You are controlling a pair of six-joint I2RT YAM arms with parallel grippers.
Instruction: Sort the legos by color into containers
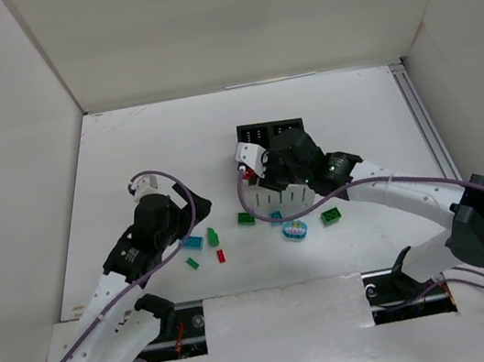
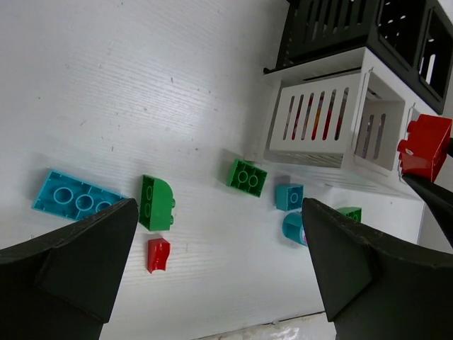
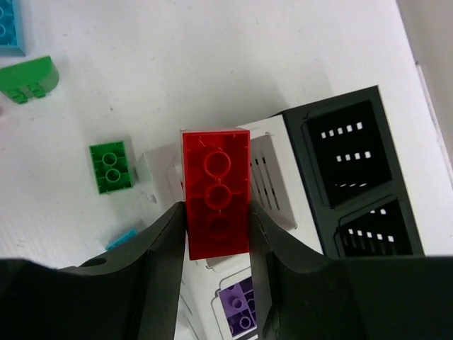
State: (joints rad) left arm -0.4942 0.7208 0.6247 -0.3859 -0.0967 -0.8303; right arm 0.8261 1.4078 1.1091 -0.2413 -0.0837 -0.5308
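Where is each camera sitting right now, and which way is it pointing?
Top external: high behind the robot, looking down on the table; left arm and right arm show.
Left wrist: close over the table, looking obliquely toward the white bins; the open left gripper fills the bottom corners.
Right wrist: above the bins, looking down; the right gripper clamps a red brick.
Shared: both wrist views show that red brick and the green square brick.

Looks like a robotics lab cell from my remote seat, flat white tabletop [image 1: 127, 163] boxed in by plain white panel walls [image 1: 224, 17], metal rail [image 1: 419, 114] down its right edge, white-and-black left arm [image 1: 120, 285] and right arm [image 1: 412, 199] bolted at the near edge, purple cables [image 1: 159, 171] looping off them.
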